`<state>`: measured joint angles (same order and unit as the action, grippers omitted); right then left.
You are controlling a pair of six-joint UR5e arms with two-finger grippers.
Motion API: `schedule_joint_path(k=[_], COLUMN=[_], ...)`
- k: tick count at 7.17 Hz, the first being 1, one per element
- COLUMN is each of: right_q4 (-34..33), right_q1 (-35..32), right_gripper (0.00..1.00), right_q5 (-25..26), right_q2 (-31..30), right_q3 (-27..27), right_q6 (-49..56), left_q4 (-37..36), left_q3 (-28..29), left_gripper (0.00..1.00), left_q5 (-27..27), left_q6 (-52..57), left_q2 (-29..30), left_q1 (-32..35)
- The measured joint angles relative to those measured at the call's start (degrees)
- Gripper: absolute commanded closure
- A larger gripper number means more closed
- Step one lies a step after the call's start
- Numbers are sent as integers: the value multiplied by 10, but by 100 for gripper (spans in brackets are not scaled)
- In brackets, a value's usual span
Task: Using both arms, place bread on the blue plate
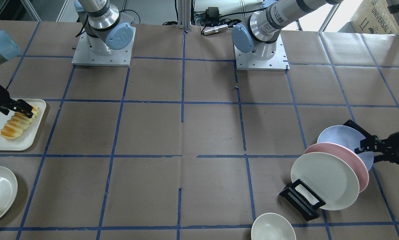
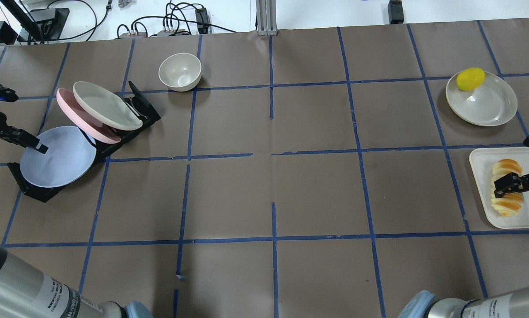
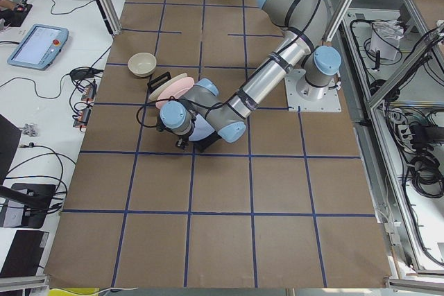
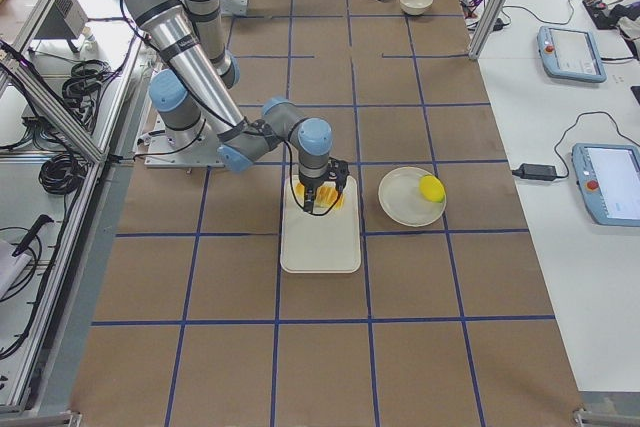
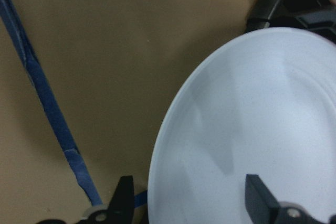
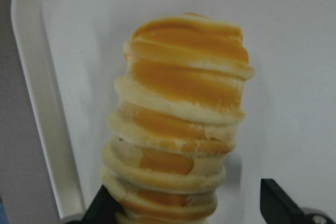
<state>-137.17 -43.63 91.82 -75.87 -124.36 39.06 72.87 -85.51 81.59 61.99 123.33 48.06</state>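
Observation:
The bread (image 2: 505, 206) lies on a white tray (image 2: 481, 170) at the right; it also shows in the front view (image 1: 14, 128). My right gripper (image 2: 506, 184) is open and low over the bread's middle. In the right wrist view the fingers (image 6: 278, 200) stand on either side of the bread (image 6: 184, 114); the right one is clear of it. The blue plate (image 2: 61, 159) leans in a black rack (image 2: 143, 108) at the left. My left gripper (image 2: 30, 143) is open, its fingers (image 5: 260, 198) straddling the plate's rim (image 5: 168, 145).
A pink plate (image 2: 70, 108) and a cream plate (image 2: 105, 106) lean in the same rack behind the blue one. A cream bowl (image 2: 179, 71) stands beyond the rack. A cream dish (image 2: 489, 106) with a yellow fruit (image 2: 470, 78) sits beyond the tray.

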Motion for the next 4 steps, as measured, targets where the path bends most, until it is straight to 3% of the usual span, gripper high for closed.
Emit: schedule_joint_path(k=[4], right_q4=[-4], right_q1=[-3], right_gripper=[95], right_q5=[5], right_q2=[-7], right_q3=[2], right_q6=[31], left_q4=[9], left_q3=[33], left_gripper=[99], left_q5=[5], left_q6=[1], left_q2=[-20], left_q1=[1])
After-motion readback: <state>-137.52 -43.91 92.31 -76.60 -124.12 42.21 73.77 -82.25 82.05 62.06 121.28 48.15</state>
